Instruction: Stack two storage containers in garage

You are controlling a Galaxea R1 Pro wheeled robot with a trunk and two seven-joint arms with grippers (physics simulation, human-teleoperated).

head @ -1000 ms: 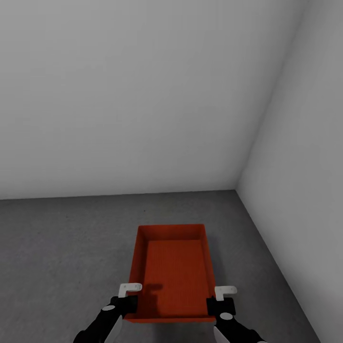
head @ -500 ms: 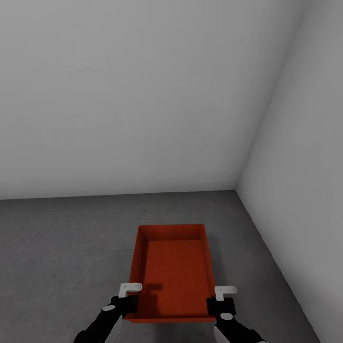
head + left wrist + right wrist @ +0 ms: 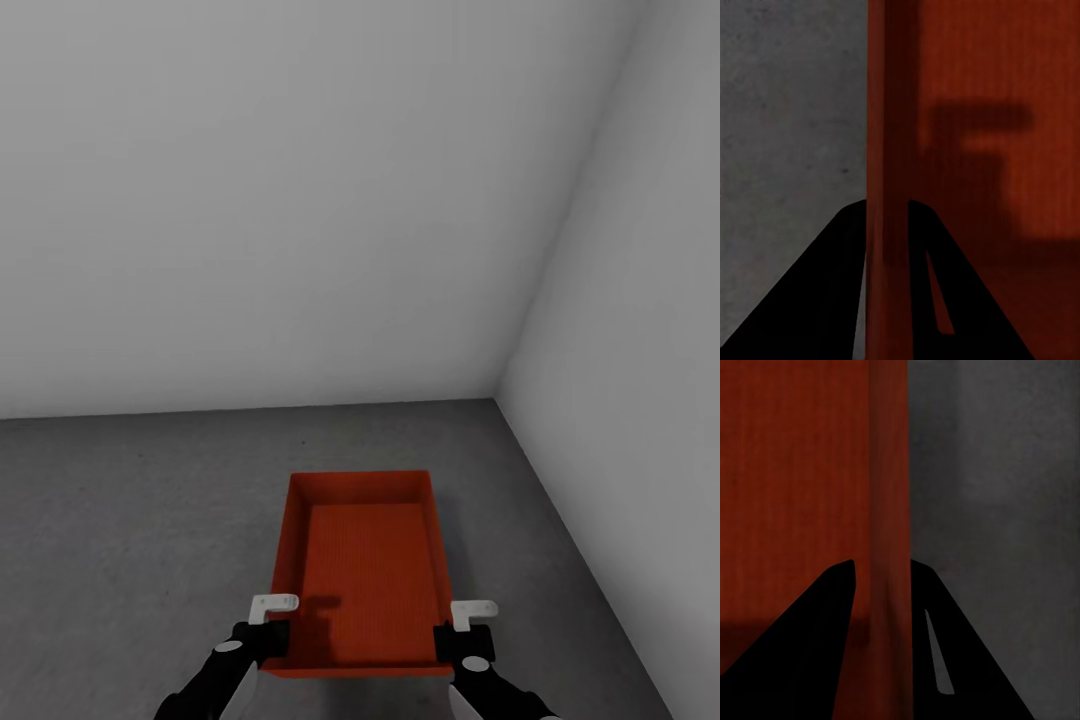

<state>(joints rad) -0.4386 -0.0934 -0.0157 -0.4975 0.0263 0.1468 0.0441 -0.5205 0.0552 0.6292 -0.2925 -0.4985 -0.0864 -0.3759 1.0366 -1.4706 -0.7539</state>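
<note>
One bin is in the garage corner, low over the floor, both grippers pinching its side walls; releasing and stacking the second remain.

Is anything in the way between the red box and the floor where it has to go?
Nothing visible is. The storage container is gripped by the left claw and the right claw on its side walls, with bare grey floor around it.
</note>
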